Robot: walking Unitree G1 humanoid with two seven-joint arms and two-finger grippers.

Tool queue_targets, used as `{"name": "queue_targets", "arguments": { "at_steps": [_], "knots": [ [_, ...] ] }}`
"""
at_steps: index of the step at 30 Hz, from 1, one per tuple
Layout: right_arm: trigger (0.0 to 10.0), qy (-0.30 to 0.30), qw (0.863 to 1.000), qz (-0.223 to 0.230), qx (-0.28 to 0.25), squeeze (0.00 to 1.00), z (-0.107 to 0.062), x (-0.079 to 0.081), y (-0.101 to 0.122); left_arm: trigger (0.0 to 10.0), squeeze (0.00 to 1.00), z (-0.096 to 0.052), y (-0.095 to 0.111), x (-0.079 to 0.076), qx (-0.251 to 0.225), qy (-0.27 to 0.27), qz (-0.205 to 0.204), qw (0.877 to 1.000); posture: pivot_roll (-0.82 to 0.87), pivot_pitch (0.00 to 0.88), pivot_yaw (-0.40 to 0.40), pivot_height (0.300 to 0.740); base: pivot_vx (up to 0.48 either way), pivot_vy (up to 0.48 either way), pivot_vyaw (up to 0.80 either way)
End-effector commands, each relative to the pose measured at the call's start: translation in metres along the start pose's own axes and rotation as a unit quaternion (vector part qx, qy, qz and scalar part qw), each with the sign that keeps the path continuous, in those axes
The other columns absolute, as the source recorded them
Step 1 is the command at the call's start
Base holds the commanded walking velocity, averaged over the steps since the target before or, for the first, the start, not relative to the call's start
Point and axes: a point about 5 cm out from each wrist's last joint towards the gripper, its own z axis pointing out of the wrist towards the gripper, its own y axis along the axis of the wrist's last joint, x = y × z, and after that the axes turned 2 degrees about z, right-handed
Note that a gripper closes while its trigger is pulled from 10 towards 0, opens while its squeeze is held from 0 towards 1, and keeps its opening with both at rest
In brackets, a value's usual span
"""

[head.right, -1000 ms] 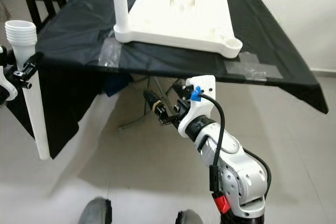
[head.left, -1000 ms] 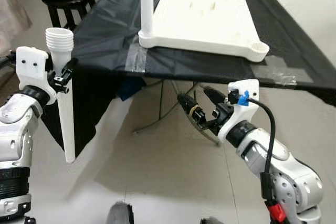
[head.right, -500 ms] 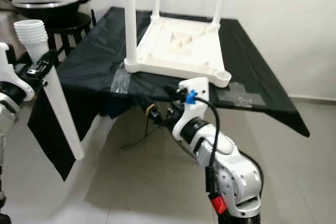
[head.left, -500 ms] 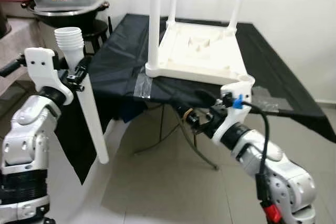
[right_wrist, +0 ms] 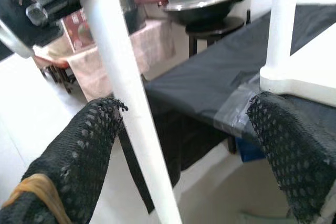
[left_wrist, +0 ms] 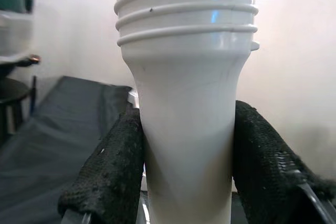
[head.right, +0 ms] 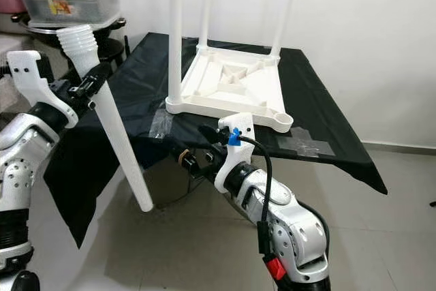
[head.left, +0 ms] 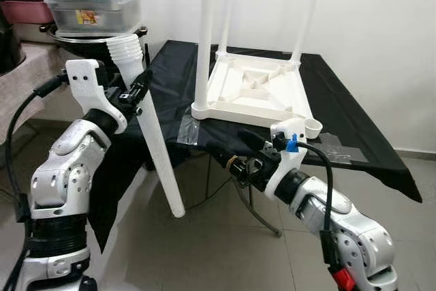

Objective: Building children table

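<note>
A white children's table (head.left: 252, 97) lies upside down on a black-covered table (head.left: 354, 141), with three legs standing up from it. Its near right corner has an empty round socket (head.left: 313, 126). My left gripper (head.left: 133, 90) is shut on a loose white leg (head.left: 155, 144) just below its ribbed end (left_wrist: 186, 24). The leg slants down toward the floor, its lower end to the right. My right gripper (head.left: 238, 151) is open below the black table's front edge. In the right wrist view the loose leg (right_wrist: 131, 103) crosses in front of its fingers (right_wrist: 79, 145).
Stacked pots and lidded containers (head.left: 95, 11) stand on a stool at the back left. A pink-covered surface (head.left: 27, 73) is at the far left. Metal table legs (head.left: 255, 202) show under the black cloth. Tiled floor (head.left: 204, 257) lies in front.
The camera has tilted up. My left arm has lifted the leg and swung its lower end to the right, nearer the right gripper. The right gripper stays open.
</note>
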Motion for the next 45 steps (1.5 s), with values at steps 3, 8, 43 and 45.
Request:
{"name": "queue_targets", "arguments": {
  "at_steps": [3,8,43,45],
  "knots": [
    [10.0,-0.016,1.0,-0.01,0.025,0.0,-0.001,-0.007,-0.011,10.0,0.0,0.007,0.011,-0.017,-0.017,-0.045,-0.015,0.999,0.07,0.0,-0.06,0.74,0.0,0.0,0.0],
    [10.0,-0.025,0.999,-0.015,0.033,0.0,0.001,-0.011,-0.014,10.0,0.0,0.009,0.013,-0.023,-0.017,-0.066,-0.027,0.997,0.07,0.0,-0.06,0.74,0.0,0.0,0.0],
    [10.0,0.014,0.996,-0.028,0.082,0.0,0.033,-0.022,-0.048,10.0,0.0,0.011,0.01,-0.06,0.017,-0.173,-0.156,0.972,0.09,0.0,-0.079,0.74,0.0,0.0,0.0],
    [10.0,0.012,0.996,-0.025,0.085,0.0,0.035,-0.024,-0.051,10.0,0.0,0.009,0.008,-0.063,0.023,-0.185,-0.166,0.968,0.09,0.0,-0.078,0.74,0.0,0.0,0.0]
  ]
}}
